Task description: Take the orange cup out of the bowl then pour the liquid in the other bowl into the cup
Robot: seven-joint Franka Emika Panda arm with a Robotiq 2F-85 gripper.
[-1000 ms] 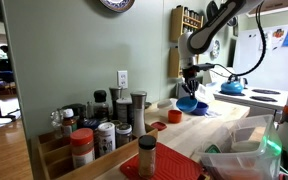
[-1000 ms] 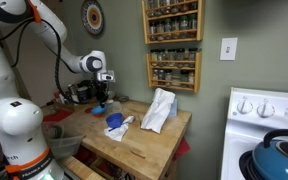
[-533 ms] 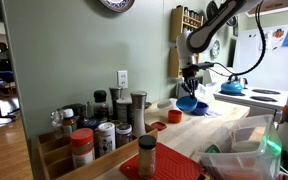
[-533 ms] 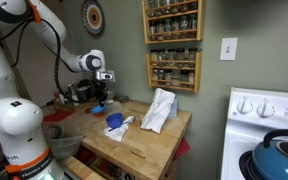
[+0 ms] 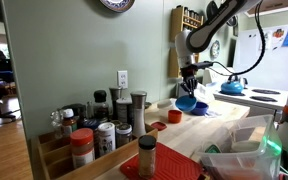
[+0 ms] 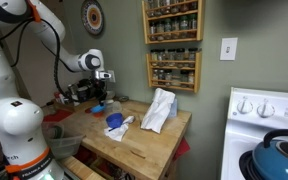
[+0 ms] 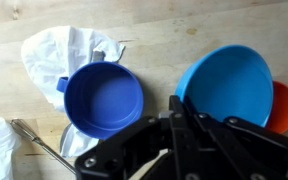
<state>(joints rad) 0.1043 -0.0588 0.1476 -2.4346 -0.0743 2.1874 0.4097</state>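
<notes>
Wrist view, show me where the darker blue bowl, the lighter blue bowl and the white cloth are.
darker blue bowl (image 7: 104, 100): wrist view, on its inner floor.
lighter blue bowl (image 7: 224, 80): wrist view, on its inner wall.
white cloth (image 7: 56, 50): wrist view, on the crumpled part above the darker bowl.

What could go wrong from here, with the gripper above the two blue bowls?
The small orange plastic cup sits close beside the light blue round bowl, partly hidden by its rim; tilting that bowl could knock it over. The crumpled white cloth touches the dark blue handled bowl and might drag along if it moves.
</notes>
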